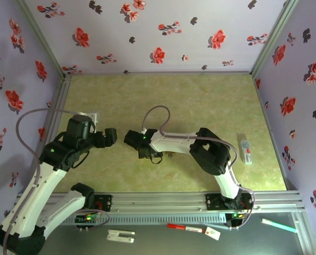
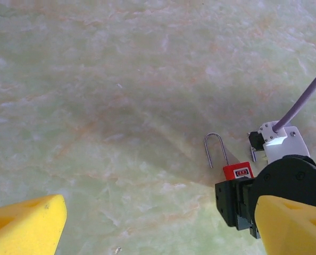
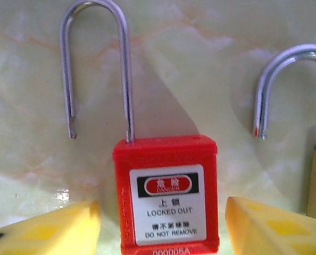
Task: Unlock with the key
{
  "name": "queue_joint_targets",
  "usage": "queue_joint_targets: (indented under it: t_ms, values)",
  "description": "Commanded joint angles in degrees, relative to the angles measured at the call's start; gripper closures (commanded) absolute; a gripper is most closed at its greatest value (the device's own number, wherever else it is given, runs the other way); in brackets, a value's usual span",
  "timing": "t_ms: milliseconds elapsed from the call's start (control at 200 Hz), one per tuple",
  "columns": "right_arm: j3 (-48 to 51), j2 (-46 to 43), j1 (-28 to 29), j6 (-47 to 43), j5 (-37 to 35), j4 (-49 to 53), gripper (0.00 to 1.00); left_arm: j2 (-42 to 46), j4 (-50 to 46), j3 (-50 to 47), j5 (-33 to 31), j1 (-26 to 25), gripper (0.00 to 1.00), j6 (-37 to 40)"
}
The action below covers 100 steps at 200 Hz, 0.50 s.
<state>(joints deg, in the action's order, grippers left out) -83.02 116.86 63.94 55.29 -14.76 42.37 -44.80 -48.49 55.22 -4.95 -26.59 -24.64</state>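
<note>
Yellow pads (image 3: 51, 228) of the right gripper (image 3: 162, 228) up front: stand parted on either side of the red padlock (image 3: 166, 191), with a sliver of table on each flank, so open and gripping nothing. Lies flat, label up, near the middle of the table (image 1: 200, 101), a little toward its near edge and left side. Just beyond the red body: shackle (image 3: 127, 79), short leg swung clear of the housing, apparently sprung rather than locked. Beside it to the right, a second steel loop (image 3: 260, 106); cannot tell what it belongs to, nor where the key sits. Farther off, toward the table's left edge: left gripper (image 2: 158, 228), wide open and empty, facing the right one. Risks, by judgement only: could skid or twist the padlock across the smooth top by closing off-centre on slick plastic. Could drive the shackle back home and relock it by pressing forward. Could snag the neighbouring loop on the way in. Could knock one wrist against the other, given how near they stand, and could lose the key altogether if hidden under the arm.
</note>
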Motion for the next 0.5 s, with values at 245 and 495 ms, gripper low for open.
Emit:
queue_joint_targets:
  t_ms: [245, 495]
  values:
    - [3.7, -21.3, -1.1, -2.8, -3.8, 1.7, 0.09, 0.8, 2.8, -2.1, -1.2, 1.4, 0.07, 1.1]
    - [15.2, -38.1, -10.6, -13.2, -6.5, 1.7, 0.01, 0.7, 6.0, -4.7, -1.3, 3.3, 0.05, 0.2]
